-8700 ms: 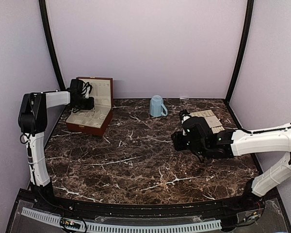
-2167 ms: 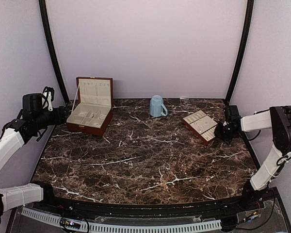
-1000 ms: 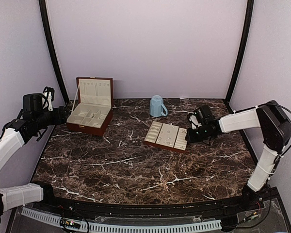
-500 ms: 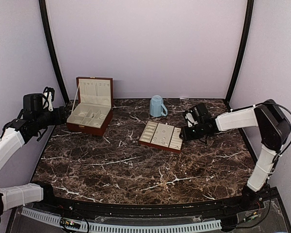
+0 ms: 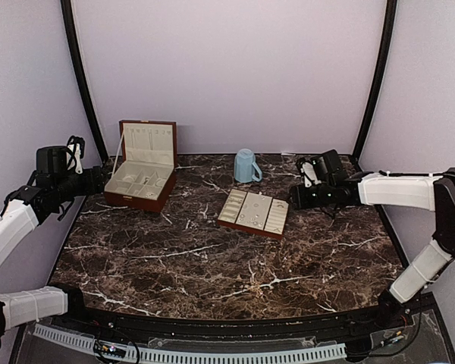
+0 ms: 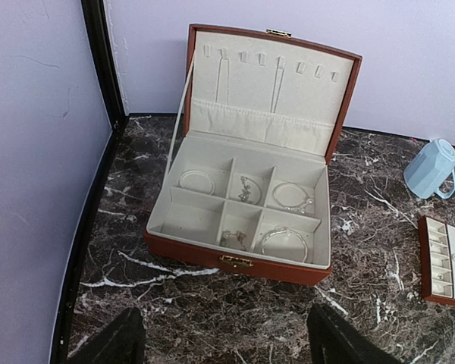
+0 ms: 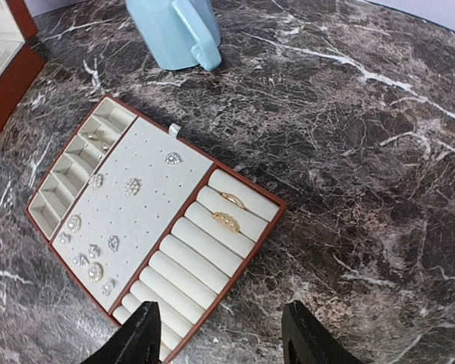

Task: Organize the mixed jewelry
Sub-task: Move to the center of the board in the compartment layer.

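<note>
Where mixed jewelry (image 7: 133,186) dots tray (image 5: 278,218), tray's long axis lies left-right.

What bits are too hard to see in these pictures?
Top view: the jewelry on the tray is too small to tell apart.
Left wrist view: the right edge cuts off most of the tray.
Right wrist view: the top edge cuts off the mug, the left edge the box.
</note>
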Controlling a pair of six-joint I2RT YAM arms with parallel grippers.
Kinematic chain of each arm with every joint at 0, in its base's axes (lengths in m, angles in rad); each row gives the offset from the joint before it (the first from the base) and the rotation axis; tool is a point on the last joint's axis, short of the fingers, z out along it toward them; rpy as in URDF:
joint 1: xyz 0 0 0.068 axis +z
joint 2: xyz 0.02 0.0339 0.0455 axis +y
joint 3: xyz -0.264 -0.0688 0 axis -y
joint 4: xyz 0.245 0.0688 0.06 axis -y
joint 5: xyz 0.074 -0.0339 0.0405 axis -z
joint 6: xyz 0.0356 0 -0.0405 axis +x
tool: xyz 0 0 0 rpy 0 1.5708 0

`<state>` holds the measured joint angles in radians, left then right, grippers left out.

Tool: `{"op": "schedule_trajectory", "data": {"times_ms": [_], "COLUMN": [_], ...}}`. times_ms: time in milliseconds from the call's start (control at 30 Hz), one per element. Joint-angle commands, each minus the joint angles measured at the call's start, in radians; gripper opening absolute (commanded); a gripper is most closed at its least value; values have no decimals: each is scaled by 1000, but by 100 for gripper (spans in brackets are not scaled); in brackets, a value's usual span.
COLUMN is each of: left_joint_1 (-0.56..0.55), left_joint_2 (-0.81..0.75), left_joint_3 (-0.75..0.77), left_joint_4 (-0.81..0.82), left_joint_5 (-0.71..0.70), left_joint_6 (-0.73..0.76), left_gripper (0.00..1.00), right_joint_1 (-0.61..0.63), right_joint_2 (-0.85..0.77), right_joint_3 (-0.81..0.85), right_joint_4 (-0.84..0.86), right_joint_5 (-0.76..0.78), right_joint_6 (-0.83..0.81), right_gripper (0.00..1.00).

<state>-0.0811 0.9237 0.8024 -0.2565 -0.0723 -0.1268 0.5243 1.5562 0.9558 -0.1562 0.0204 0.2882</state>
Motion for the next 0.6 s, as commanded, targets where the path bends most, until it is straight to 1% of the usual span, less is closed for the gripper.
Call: {"op": "schedule_trajectory", "data": {"times_ms": [0, 100, 233, 567], "left_joint_1": [4, 4, 4, 4], "left_joint_2": [-4, -3, -5, -2], "left_joint_3": [-14, -14, -16, -15], "left_joint_4": [12, 11, 7, 5], "left_joint_5": [-21, -26, -35, -46], "left_joint_6": [0, 1, -1, 3], "left_gripper": [77, 77, 77, 77], "right_joint_1": [18, 49, 120, 272], "right_joint_2": [-93, -143, -169, -69], "right_joint_3": [-39, -78, -127, -138], "right_joint_4": [-12, -1, 10, -9], "right_joint_5": [-54, -83, -75, 5], "right_joint_6": [-13, 0, 22, 9], "right_gripper": [51, 46, 43, 36]}}
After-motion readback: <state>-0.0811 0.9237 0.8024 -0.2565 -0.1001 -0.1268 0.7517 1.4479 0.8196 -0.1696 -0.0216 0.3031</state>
